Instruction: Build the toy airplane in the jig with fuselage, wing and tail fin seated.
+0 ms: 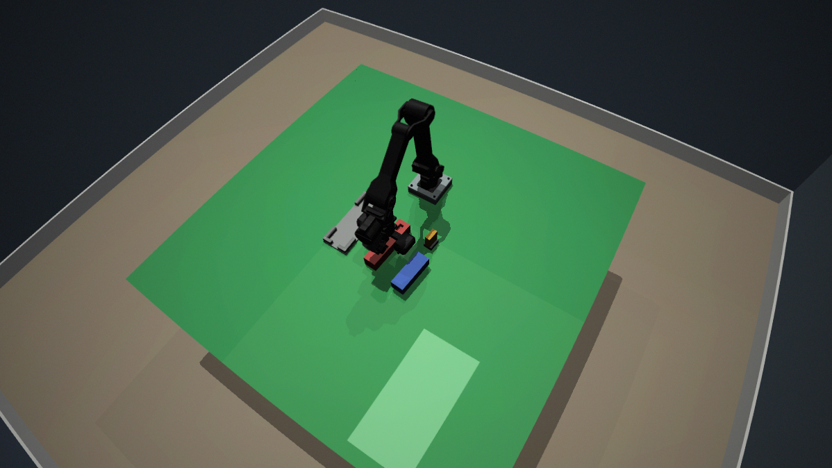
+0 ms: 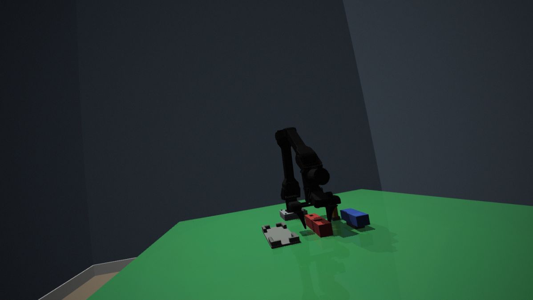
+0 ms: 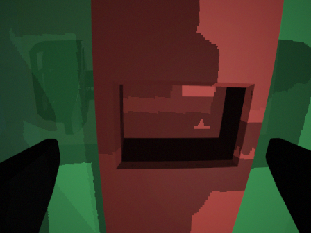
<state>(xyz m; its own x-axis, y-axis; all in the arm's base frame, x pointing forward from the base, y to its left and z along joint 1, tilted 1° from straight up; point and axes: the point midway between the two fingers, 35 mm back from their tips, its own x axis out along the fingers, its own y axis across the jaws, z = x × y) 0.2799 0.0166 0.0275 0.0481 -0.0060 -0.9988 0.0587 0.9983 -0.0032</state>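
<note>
Straddling one red block point(image 2: 318, 224), the single black gripper point(image 2: 316, 220) is hanging with its jaws spread wide and gripping nothing. One dark fingertip point(image 3: 28, 193) is showing to each side of the block in the wrist view, both apart from its long faces, with green mat point(image 3: 51, 77) visible in the gaps. This red block is the plane's body, and it is lying flat on the mat directly beneath the gripper, outside the cradle. One square socket point(image 3: 182, 123) in its top face is sitting straight under the wrist camera; the exterior view is showing two sockets in all. Just beyond the far finger, one small orange piece point(image 1: 430, 238) is standing upright, and one blue block point(image 2: 355, 216) is lying a little farther out on that same side. On the opposite side of the gripper, one grey cradle point(image 2: 280, 235) with raised dark corners is resting near the red block, holding nothing. Behind the gripper, the one arm is rising from a grey base plate point(image 1: 446, 183).
</note>
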